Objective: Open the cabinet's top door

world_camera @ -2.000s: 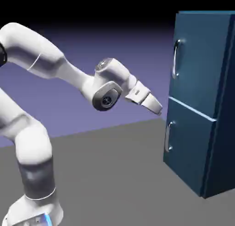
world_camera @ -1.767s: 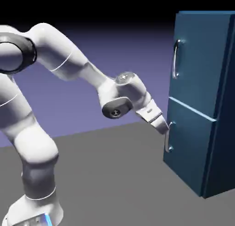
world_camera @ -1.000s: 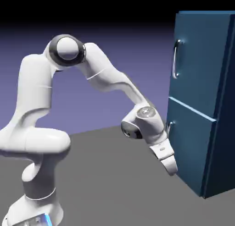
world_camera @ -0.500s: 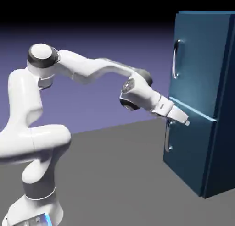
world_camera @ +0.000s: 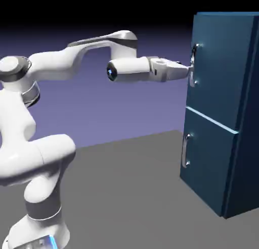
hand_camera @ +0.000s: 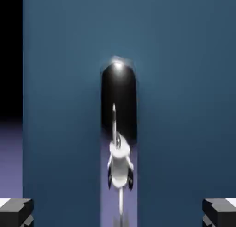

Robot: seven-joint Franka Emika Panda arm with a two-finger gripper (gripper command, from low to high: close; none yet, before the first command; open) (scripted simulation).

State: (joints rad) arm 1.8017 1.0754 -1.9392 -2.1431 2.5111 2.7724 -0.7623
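The tall dark blue cabinet (world_camera: 247, 142) stands at the exterior view's right. Its top door (world_camera: 222, 66) is shut and carries a vertical silver handle (world_camera: 193, 52) near its left edge. My arm reaches out level, and my gripper (world_camera: 188, 69) has its tips at the handle's lower half. In the hand view the top door (hand_camera: 184, 83) fills the picture, with the shiny handle (hand_camera: 119, 101) running down the middle. My gripper (hand_camera: 118, 214) is open, its two grey fingertips (hand_camera: 16, 212) far apart at the bottom corners, one on each side of the handle. Whether they touch it I cannot tell.
Below the top door sits the shorter lower door (world_camera: 207, 159) with its own small silver handle (world_camera: 186, 149), also shut. The grey floor (world_camera: 131, 192) spreads between my base and the cabinet. A dark strip shows past the door's left edge in the hand view.
My hand has risen from the seam between the two doors to the top door's handle and levelled out. The gripper has stayed open; both doors are unmoved.
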